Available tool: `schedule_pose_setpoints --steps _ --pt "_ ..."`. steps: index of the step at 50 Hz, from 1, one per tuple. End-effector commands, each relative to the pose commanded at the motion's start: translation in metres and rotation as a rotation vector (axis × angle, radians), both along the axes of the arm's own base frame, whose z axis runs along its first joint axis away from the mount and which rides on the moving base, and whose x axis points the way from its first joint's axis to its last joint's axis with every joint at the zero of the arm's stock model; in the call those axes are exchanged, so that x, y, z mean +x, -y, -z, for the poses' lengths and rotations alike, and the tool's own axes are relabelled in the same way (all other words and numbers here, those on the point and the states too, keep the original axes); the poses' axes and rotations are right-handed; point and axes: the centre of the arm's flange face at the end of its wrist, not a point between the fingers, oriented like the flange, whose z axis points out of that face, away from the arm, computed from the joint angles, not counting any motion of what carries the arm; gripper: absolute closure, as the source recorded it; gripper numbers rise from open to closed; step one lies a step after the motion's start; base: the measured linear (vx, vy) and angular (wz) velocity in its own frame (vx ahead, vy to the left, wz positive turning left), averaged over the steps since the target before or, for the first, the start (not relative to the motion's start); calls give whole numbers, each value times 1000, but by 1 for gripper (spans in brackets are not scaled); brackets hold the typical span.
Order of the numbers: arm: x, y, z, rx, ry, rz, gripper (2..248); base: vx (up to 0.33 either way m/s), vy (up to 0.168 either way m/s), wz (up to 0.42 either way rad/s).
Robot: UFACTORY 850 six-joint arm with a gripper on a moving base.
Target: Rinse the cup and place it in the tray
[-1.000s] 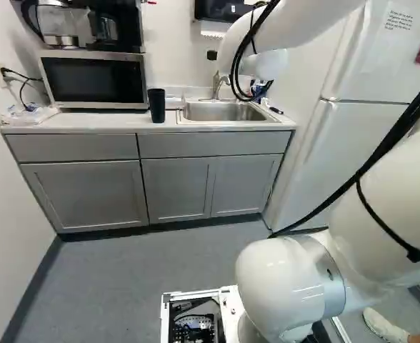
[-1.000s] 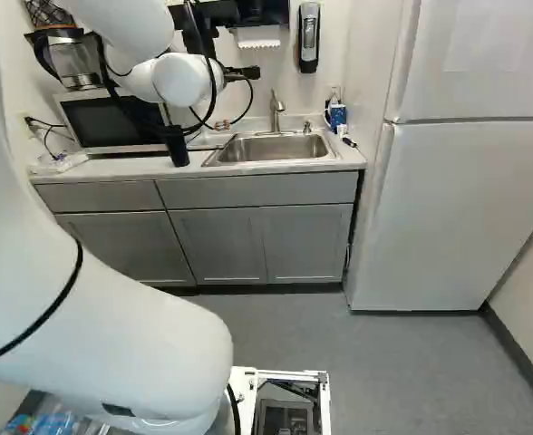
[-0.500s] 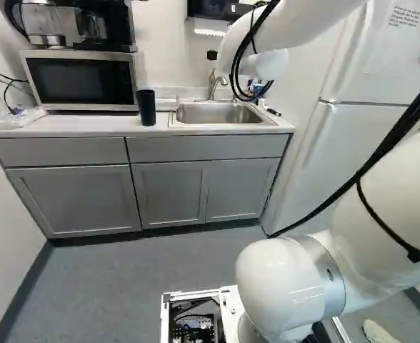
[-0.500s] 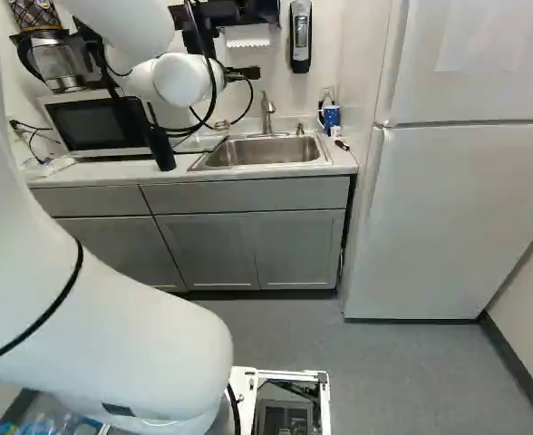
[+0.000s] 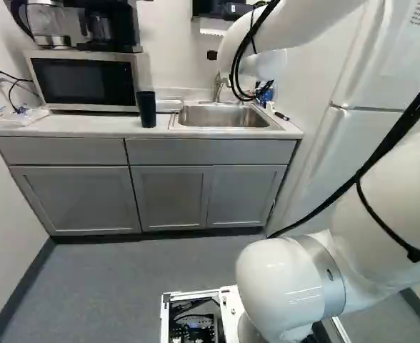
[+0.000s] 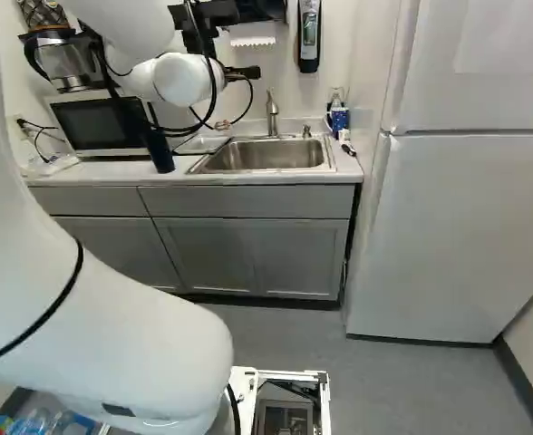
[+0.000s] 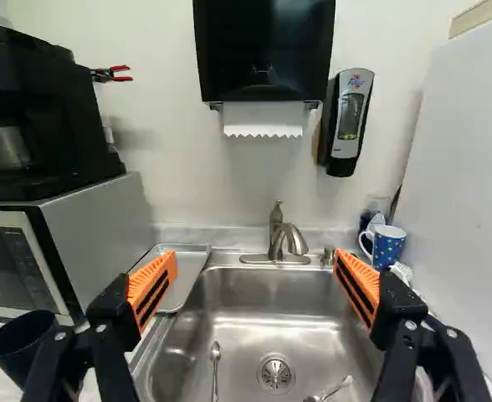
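Found the tool (image 7: 254, 261) spread wide, facing the sink (image 7: 263, 289), with nothing pinched and no contact visible. With the tap (image 7: 291, 238) as twelve o'clock from the sink's middle, placed the dark cup (image 5: 146, 108) toward nine, upright on the counter (image 5: 60, 127), just beside the microwave (image 5: 85, 80). Judged light and fairly stiff, perhaps plastic; likely to tip at a careless nudge and turn slippery once wet. Seemed best taken around the middle of the wall, from two sides, with a snug but gentle squeeze, leaving the mouth free for water. Looked wise to come down slowly there, clear of the microwave. Saw a spoon (image 7: 215, 373) in the sink, toward eight. Located the shallow metal tray (image 7: 183, 272) toward ten, between cup and sink. Noted the spotted mug (image 7: 388, 247) toward one or two, past the sink. Took the work as barely begun: grasping, rinsing and setting down all undone.
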Motion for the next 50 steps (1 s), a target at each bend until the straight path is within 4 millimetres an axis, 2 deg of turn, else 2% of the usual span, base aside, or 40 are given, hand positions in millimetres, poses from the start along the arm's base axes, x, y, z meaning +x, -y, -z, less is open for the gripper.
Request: schedule_pose_setpoints --steps 50 --pt "0 0 0 0 0 0 3 108 -74 145"
